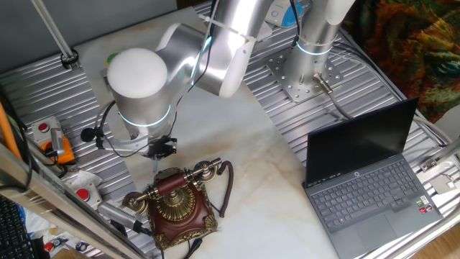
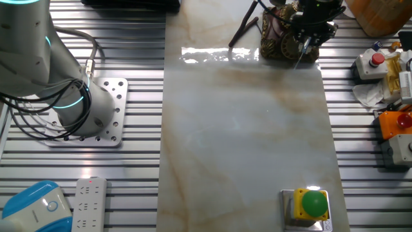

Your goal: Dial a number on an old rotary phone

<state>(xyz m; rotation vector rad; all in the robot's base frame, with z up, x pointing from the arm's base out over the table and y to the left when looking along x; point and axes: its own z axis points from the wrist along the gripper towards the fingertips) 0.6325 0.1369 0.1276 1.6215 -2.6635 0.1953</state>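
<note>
We start with the table (image 1: 280, 155), a pale marbled slab laid over ribbed metal. The arm (image 1: 215, 50) sweeps across it from its base plate and ends in a bulky white joint that hangs just behind the old rotary phone (image 1: 176, 208). An open laptop (image 1: 363, 180) sits well apart at the other side of the slab, its screen dark. The phone stands at the near edge in one fixed view and at the far edge in the other, dark reddish-brown with brass trim, its handset (image 1: 169, 188) resting across the top and its dark cord (image 1: 228, 185) looping off to one side. Smallest of all is the gripper (image 2: 308, 40), a dark cluster with a thin tip pointing down at the phone.

We judge the task to be at the approach: the tip hovers close to the phone, but we cannot confirm it sits in a finger hole. The next move calls for a precise descent into one hole, then a steady arc round the dial to the stop.

Much is hidden. The white joint covers the wrist in one view, the other crops the phone at the frame's top, and the dial's holes are too small to read. The gripper is nearly closed; it appears to hold a thin stick.
</note>
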